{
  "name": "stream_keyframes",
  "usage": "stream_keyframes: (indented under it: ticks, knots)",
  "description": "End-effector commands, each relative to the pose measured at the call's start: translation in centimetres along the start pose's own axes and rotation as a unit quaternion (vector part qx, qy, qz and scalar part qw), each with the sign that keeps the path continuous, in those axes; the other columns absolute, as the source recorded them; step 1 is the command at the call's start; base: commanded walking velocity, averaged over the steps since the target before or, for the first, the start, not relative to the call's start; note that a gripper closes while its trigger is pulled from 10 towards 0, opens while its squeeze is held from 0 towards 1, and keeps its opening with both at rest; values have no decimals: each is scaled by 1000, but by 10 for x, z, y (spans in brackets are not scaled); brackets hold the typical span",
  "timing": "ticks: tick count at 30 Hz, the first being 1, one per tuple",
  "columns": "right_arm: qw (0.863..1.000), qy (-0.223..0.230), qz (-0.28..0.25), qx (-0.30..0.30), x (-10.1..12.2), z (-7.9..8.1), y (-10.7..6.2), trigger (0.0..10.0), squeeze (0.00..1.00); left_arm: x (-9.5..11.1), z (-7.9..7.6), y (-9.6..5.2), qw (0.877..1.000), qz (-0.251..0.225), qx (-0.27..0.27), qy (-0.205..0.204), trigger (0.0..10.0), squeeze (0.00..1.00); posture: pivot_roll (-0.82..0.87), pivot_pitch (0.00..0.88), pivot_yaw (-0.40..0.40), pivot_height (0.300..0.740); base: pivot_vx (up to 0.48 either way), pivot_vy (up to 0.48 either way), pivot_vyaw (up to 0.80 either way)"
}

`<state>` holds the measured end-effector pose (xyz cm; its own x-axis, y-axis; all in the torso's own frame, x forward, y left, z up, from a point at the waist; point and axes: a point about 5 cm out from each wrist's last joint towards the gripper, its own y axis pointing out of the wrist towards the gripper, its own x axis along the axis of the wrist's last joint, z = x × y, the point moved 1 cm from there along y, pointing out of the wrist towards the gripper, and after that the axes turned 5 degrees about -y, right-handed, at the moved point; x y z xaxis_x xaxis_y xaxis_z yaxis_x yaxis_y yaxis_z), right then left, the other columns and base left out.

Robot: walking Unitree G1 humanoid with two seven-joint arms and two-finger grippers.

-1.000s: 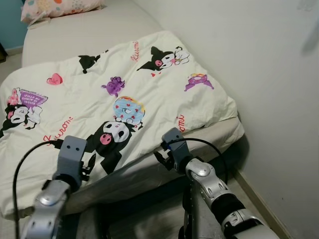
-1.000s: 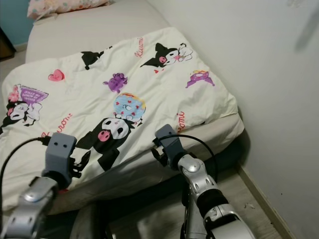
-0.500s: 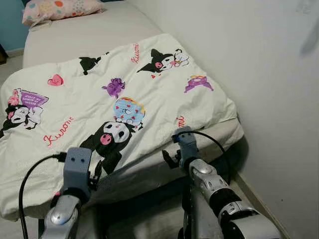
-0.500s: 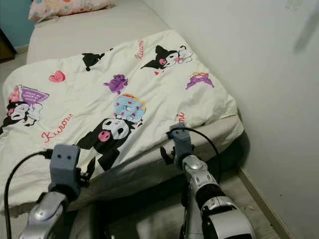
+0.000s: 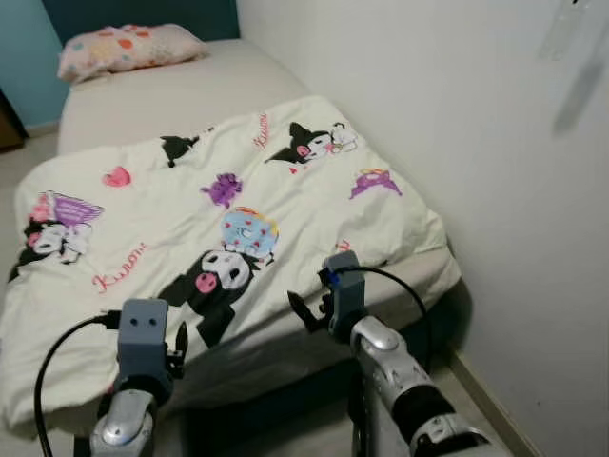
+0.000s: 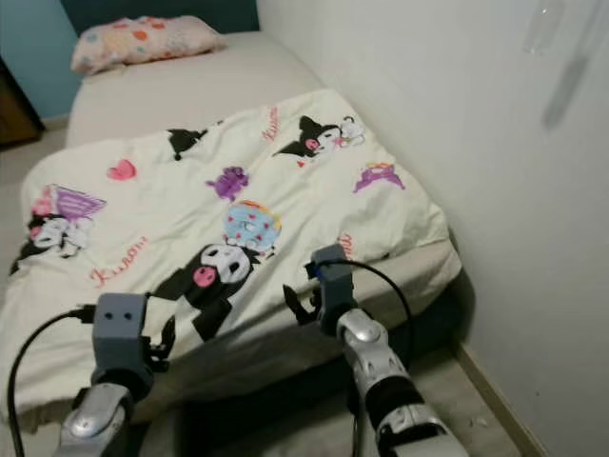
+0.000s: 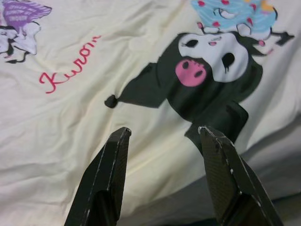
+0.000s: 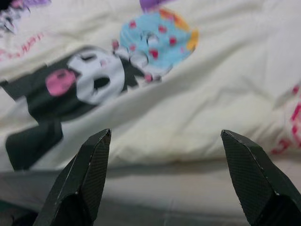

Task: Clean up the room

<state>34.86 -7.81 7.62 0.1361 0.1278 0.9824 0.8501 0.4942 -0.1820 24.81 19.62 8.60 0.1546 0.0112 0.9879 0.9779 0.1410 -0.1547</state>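
Observation:
A cream blanket [image 5: 219,209] printed with black, pink and purple cartoon figures lies spread over the foot half of a bed [image 5: 171,90]. Its near edge hangs over the mattress side. My left gripper [image 7: 163,129] is open, hovering just above the blanket by the big black cartoon figure [image 7: 207,80], with nothing between its fingers. My right gripper [image 8: 165,133] is open too, held over the blanket's near edge where the bare mattress side [image 8: 188,197] shows below. Neither one touches the cloth.
A pink spotted pillow [image 5: 128,48] lies at the head of the bed. A white wall [image 5: 457,143] runs along the bed's right side, with a narrow strip of floor [image 5: 476,390] beside it. Dark furniture [image 6: 14,105] stands far left.
The camera has pulled back and tilted up, so more of the pillow and bed head shows. My left gripper has stayed close to the blanket's near edge. The blanket lies as before.

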Motion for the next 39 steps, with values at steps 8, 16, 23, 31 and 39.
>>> stream_keyframes:
  ticks: [8, 16, 23, 31, 39]
  knots:
    - [1000, -11, 4, 22, -12, 7, -9, 10000, 0, -24, 5, 8, 998, 42, 40, -20, 10000, 0, -75, 14, 23, 585, 0, 0, 0]
    - [999, -17, 16, 43, -21, 13, -16, 10000, 0, -28, 1, 7, 999, 34, 37, 6, 10000, 0, -67, 15, 10, 620, 0, 0, 0]
    - [998, -14, 19, 49, -26, 18, -20, 10000, 0, -37, 0, 3, 999, 44, 27, 15, 10000, 0, -69, 10, 18, 650, 0, 0, 0]
    - [998, -10, 20, 50, -28, 18, -23, 10000, 0, -39, 4, -1, 998, 45, 40, 12, 10000, 0, -64, 3, 23, 680, 0, 0, 0]
    - [998, 0, 10, 58, -28, 22, -28, 10000, 0, -45, 1, -8, 998, 42, 41, 18, 10000, 0, -62, 0, 29, 705, 0, 0, 0]
